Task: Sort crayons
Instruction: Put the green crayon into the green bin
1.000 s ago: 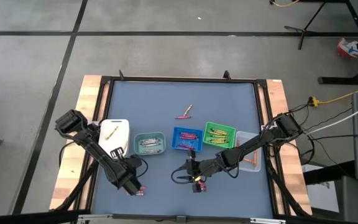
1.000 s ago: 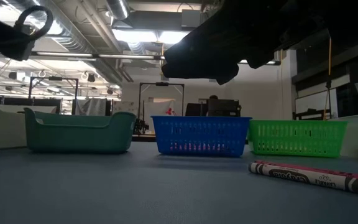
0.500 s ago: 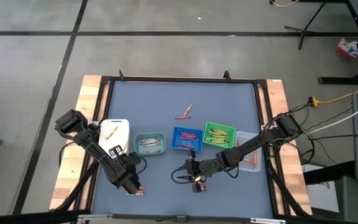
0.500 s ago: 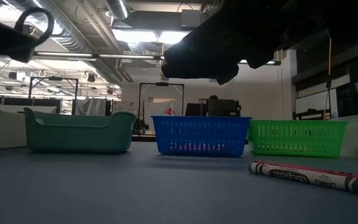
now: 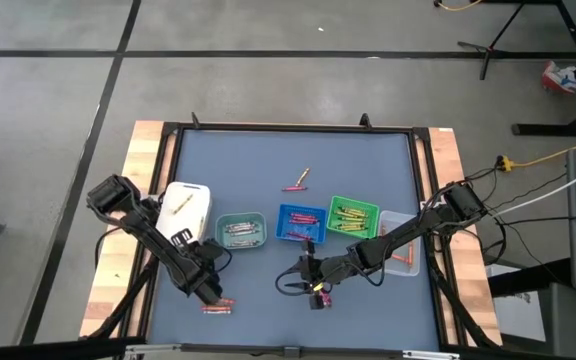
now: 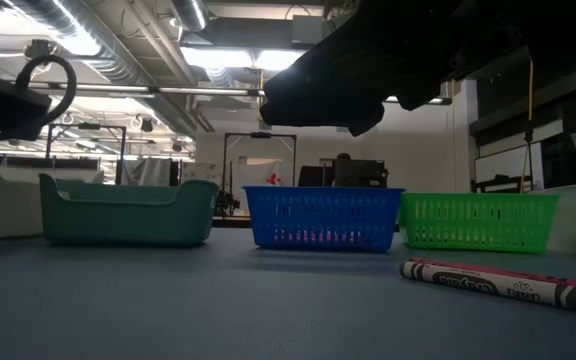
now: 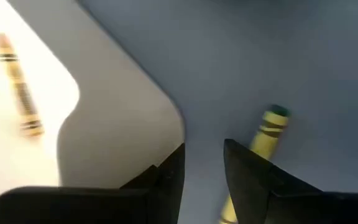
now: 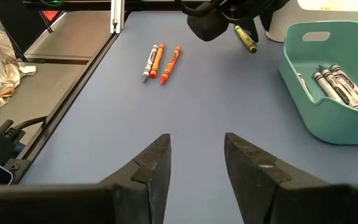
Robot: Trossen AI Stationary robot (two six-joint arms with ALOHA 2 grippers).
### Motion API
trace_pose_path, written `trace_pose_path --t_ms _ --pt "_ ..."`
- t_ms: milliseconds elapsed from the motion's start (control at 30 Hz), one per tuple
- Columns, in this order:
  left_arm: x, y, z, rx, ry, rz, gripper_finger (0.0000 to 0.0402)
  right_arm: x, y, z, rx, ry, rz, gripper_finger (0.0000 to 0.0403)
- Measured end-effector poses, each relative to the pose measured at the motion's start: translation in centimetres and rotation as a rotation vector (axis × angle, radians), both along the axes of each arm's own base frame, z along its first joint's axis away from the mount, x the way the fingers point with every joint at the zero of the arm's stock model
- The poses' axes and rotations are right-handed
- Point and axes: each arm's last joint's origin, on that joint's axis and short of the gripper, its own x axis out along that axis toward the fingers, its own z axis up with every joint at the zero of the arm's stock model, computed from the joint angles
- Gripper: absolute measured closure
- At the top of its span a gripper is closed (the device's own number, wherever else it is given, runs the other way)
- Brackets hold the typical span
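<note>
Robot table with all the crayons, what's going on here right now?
Two arms are sorting crayons into small trays. The left gripper is open, low near the table's front left, between the white tray and three loose crayons; a yellow crayon lies on the mat just past its fingers. The right gripper is open and empty, in front of the blue tray. Two crayons lie loose mid-table.

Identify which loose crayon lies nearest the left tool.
The yellow crayon, right beside the left tool; the three orange and grey crayons lie together farther off.
</note>
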Motion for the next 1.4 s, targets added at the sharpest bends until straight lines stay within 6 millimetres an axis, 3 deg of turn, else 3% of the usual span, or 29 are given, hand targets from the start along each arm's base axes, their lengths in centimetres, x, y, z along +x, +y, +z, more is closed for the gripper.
trace_pose_path --t_ms 200,500,1200,1400 --pt "0.3 -0.3 -0.3 -0.051 -0.018 -0.025 0.0328 0.0 0.0 0.0 0.000 0.000 0.000 0.0253" --pt "0.5 -0.5 -0.4 -0.071 -0.022 -0.036 0.0397 0.0 0.0 0.0 0.001 0.000 0.001 0.0253" --pt "1.1 -0.2 1.2 -0.113 -0.027 -0.004 0.0401 0.0 0.0 0.0 0.003 0.001 0.005 0.0253" --pt "2.2 -0.8 2.6 -0.140 -0.041 -0.051 0.0400 0.0 0.0 0.0 0.002 0.001 0.005 0.0253"
